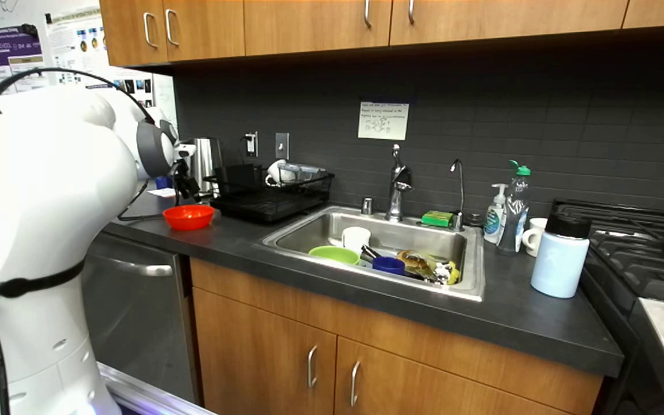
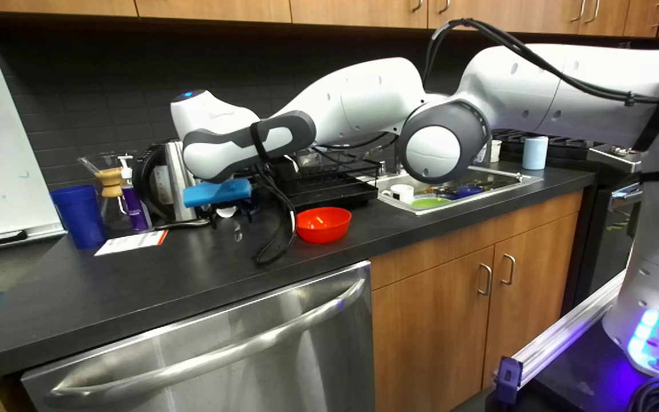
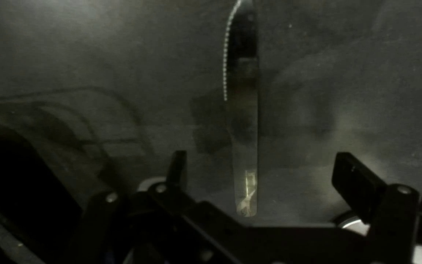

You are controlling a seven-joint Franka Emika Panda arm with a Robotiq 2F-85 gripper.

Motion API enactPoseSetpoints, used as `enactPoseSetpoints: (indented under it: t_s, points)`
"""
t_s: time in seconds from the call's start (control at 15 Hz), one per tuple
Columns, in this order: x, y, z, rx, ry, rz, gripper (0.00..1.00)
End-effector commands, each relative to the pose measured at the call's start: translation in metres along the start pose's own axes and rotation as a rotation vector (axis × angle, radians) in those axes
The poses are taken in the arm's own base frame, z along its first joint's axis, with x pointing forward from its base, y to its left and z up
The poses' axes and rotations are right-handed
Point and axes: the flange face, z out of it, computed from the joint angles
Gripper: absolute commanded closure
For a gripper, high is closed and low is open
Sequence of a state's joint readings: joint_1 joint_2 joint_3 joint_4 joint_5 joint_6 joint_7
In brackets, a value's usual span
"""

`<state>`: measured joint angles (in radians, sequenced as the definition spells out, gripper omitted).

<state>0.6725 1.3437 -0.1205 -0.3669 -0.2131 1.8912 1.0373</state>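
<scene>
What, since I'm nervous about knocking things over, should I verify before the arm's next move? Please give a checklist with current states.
1. Black two-jaw gripper open: ok, jaws stand wide apart.
2. Shiny serrated metal knife lined up: ok, in the wrist view its handle shows between the jaws.
3. Knife held: not ok, it lies loose on the flat dark countertop.
4. Gripper height over the knife: a few centimetres.
5. Slack black cables clear of the round glossy red bowl: cannot tell, they look very close in an exterior view.
6. Red bowl upright: ok, in both exterior views.
</scene>
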Motion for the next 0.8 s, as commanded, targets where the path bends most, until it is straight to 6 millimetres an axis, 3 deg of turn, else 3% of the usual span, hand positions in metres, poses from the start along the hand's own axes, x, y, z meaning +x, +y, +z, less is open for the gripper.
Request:
enactPoseSetpoints:
  t_s: [0.0,0.33,0.73]
  points:
    - [-0.001,-0.002,0.003,0.03,-0.016,0.027,0.0]
    - [-0.009,0.0,0.019,-0.002,-0.018,0.015,0.0]
    - [-0.009,-0.002,0.016,0.002,-0.013,0.01,0.0]
